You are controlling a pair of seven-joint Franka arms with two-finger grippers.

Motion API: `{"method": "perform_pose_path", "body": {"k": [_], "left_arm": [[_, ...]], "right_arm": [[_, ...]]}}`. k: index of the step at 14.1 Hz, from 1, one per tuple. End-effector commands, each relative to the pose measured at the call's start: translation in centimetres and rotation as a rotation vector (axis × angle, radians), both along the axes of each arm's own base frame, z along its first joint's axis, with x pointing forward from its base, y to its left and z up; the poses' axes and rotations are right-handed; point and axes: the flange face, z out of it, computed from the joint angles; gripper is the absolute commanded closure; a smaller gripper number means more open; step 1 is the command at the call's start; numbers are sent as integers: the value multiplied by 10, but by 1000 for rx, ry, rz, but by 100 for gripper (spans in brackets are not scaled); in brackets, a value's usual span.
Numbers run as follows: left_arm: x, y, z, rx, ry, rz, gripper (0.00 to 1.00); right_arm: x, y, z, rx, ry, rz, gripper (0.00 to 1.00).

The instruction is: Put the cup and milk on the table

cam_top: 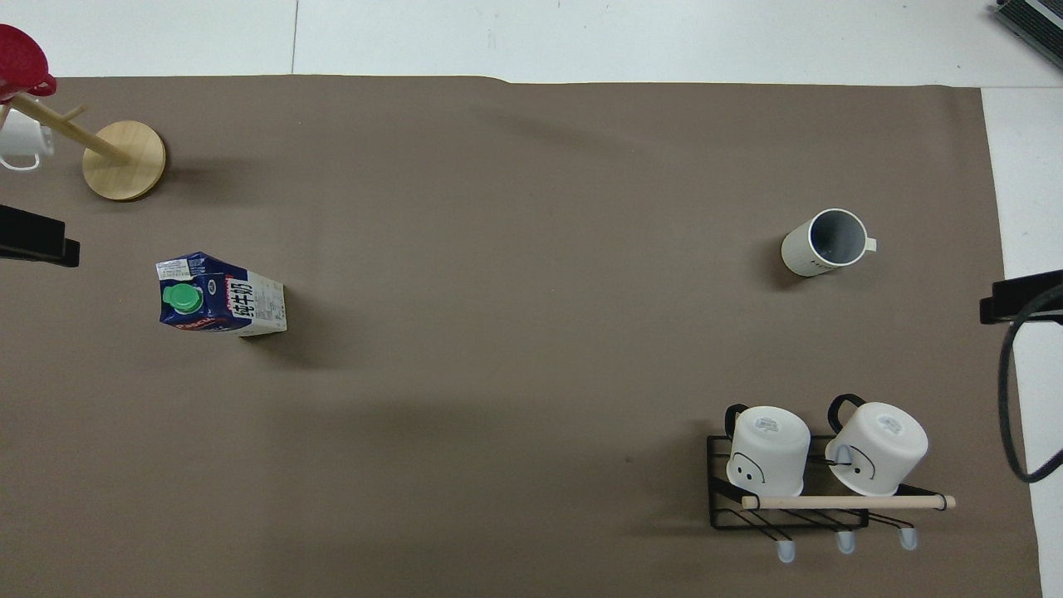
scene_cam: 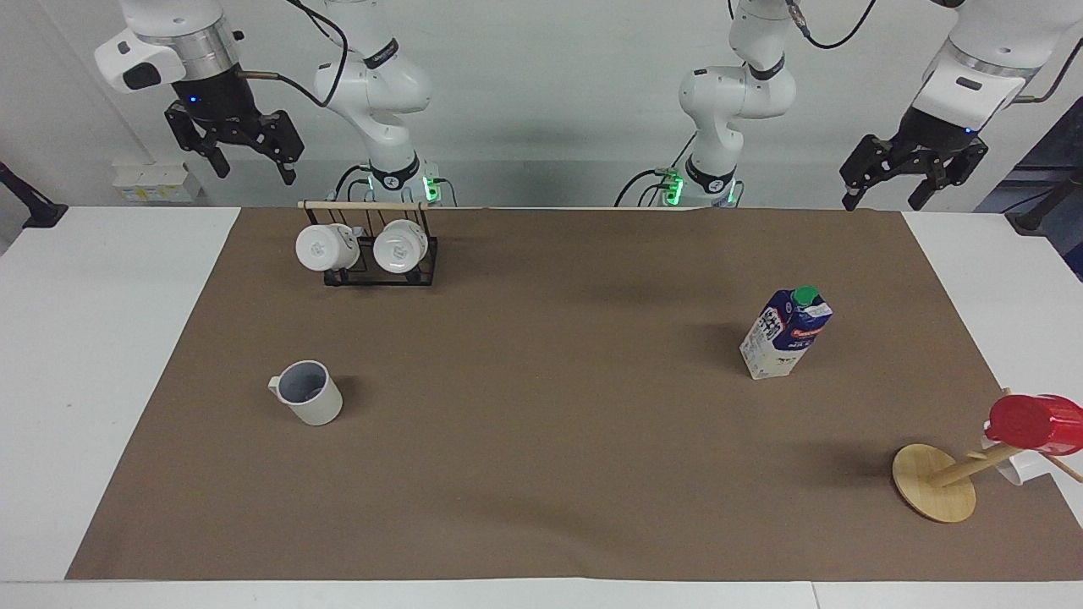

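The cream-white cup (scene_cam: 308, 392) (cam_top: 825, 242) stands upright on the brown sheet of the table (scene_cam: 541, 440) (cam_top: 531, 249) toward the right arm's end. The blue and white milk carton (scene_cam: 786, 332) (cam_top: 221, 294) with a green cap stands upright toward the left arm's end. My right gripper (scene_cam: 251, 167) is open and empty, raised high at the right arm's end of the table, nearer the robots than the cup. My left gripper (scene_cam: 882, 194) is open and empty, raised high at the left arm's end. Only dark tips show in the overhead view (cam_top: 37, 237) (cam_top: 1020, 297).
A black wire rack (scene_cam: 379, 254) (cam_top: 789, 490) with two white mugs hanging from it stands close to the robots, nearer than the cup. A wooden mug tree (scene_cam: 935, 484) (cam_top: 123, 158) with a red cup (scene_cam: 1034, 422) stands at the left arm's end, farther than the milk.
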Motion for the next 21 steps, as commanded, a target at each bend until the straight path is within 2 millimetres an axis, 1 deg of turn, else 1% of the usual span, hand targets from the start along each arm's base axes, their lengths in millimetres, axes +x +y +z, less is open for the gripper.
{"method": "perform_pose_path", "body": {"k": [1,3,5,12,13,16,18,19,20,21], "left_arm": [[-2,3,2,7,-16,7,0],[-2,3,2,7,-14,8,0],[-3,3,3,7,-16,7,0],[-3,5,0,7,-11,8,0],[-3,5,0,7,-11,8,0],[-3,5,-1,8,-8,7,0],[-5,4,0,6,-8,6,0],[-6,4,-1,6,-5,6,0],[-8,3,-2,6,0,5,0],[-9,0,-3,6,1,2,0]], "right_arm": [[-4,-2,0,20,2,11,0],[-4,-1,-5,20,11,14,0],[-1,-2,-5,19,-6,15,0],[18,3,-32,17,-59,25,0],[23,3,-41,17,-61,24,0],[45,7,-75,18,-65,-6,0],[60,22,-97,7,-59,-11,0],[66,22,-104,6,-67,-27,0],[74,23,-117,7,-58,-45,0],[81,23,-125,8,-69,-62,0]]}}
